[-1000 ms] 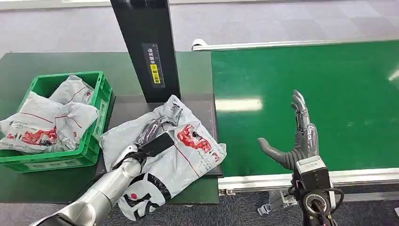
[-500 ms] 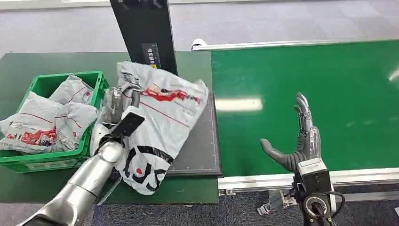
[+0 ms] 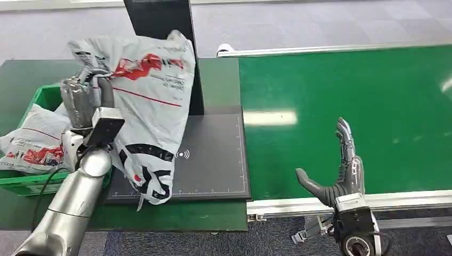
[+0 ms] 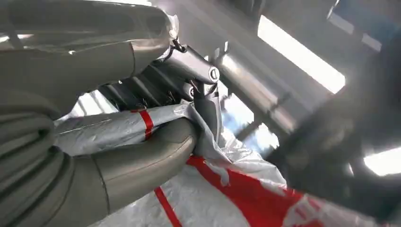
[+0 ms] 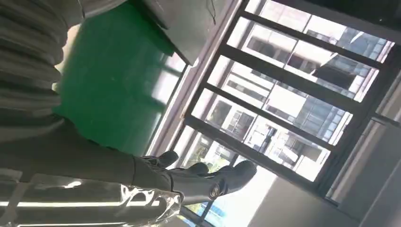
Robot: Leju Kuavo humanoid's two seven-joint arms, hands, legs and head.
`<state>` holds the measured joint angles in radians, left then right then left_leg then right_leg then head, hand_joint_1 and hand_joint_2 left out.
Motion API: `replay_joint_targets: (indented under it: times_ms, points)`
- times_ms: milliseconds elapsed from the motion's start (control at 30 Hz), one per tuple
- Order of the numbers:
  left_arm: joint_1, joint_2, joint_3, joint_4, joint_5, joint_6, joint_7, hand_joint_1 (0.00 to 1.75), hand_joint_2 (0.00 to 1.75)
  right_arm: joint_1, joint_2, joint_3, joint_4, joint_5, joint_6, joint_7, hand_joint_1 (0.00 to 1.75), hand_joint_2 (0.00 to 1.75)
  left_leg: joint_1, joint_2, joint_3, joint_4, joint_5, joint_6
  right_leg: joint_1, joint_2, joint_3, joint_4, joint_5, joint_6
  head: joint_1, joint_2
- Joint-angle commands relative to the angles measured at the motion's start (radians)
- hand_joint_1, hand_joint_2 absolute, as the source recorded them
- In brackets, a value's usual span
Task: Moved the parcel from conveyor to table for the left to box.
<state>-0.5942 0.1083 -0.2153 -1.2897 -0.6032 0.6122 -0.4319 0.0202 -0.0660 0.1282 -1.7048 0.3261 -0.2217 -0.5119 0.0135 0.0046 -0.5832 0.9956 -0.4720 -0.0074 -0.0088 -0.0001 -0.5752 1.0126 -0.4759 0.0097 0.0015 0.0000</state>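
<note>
My left hand (image 3: 84,98) grips the top of a grey plastic parcel (image 3: 148,101) with red and black print and holds it up in the air. The parcel hangs over the left part of the black scanner mat (image 3: 213,160), beside the green box (image 3: 48,96). In the left wrist view the thumb and fingers (image 4: 189,66) pinch the parcel's (image 4: 227,189) crumpled film. My right hand (image 3: 338,170) is raised with its fingers spread over the near edge of the green conveyor (image 3: 346,106), holding nothing. The right hand's fingers (image 5: 208,177) are also spread in the right wrist view.
The green box holds other grey parcels (image 3: 32,141). A black scanner post (image 3: 165,21) rises behind the mat, right behind the lifted parcel. The dark green table (image 3: 213,80) lies under the mat and box. The conveyor's metal rail (image 3: 373,200) runs along its near edge.
My left hand has lifted the parcel off the mat and carried it up and leftward toward the box. The right hand has stayed in place, sinking slightly.
</note>
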Motion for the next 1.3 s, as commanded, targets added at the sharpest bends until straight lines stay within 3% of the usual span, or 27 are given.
replay_joint_targets:
  times_ms: [33,200,333,533,1200,1267,1300]
  points:
    - [-0.069,0.042,0.207,0.009,-0.190,0.059,0.082,1.75,1.75,0.030,0.047,-0.042,-0.034,0.013,0.016,0.001,0.00,1.75,0.000,0.002,0.001,0.000,0.000,0.000,0.000,0.002,0.000,0.000,0.000,-0.001,0.000,0.000]
    - [-0.270,0.161,0.309,0.376,-0.276,0.071,0.146,1.75,1.75,0.028,0.038,-0.050,-0.047,0.006,0.028,0.003,0.00,1.75,0.000,0.001,0.000,0.000,0.001,0.000,0.000,0.001,0.000,0.001,0.001,-0.001,0.000,0.000]
    - [-0.370,0.210,0.352,0.615,-0.398,0.086,0.196,1.75,1.75,0.017,0.029,-0.046,-0.034,-0.003,0.033,0.004,0.00,1.75,0.000,0.001,0.002,0.000,0.001,0.000,0.000,0.001,0.001,0.000,0.001,-0.002,-0.001,0.000]
    - [-0.373,0.226,0.447,0.689,-0.505,0.086,0.233,1.75,1.75,0.016,0.023,-0.036,-0.022,-0.008,0.028,0.001,0.00,1.75,0.000,0.003,0.003,-0.001,0.001,0.000,0.000,0.002,0.002,0.000,0.001,-0.001,-0.001,0.000]
    - [-0.419,0.250,0.463,0.790,-0.579,0.086,0.275,1.75,1.75,0.009,0.023,-0.038,-0.024,-0.017,0.027,0.001,0.00,1.75,0.000,0.001,0.002,-0.001,0.001,0.000,0.000,0.001,0.002,0.000,0.001,-0.001,0.000,0.000]
    - [-0.428,0.229,0.475,0.850,-0.539,0.081,0.226,0.00,1.75,0.012,0.020,-0.043,-0.025,-0.016,0.023,0.001,0.00,1.75,0.000,0.001,0.002,-0.001,0.001,0.000,0.001,0.000,0.002,-0.001,0.001,-0.001,0.000,0.000]
    - [-0.427,0.213,0.488,0.853,-0.498,0.061,0.185,0.00,1.75,0.014,0.017,-0.046,-0.027,-0.015,0.023,0.000,0.00,1.75,0.000,0.000,0.001,-0.001,0.001,0.000,0.000,0.000,0.001,0.000,0.001,-0.001,0.000,0.000]
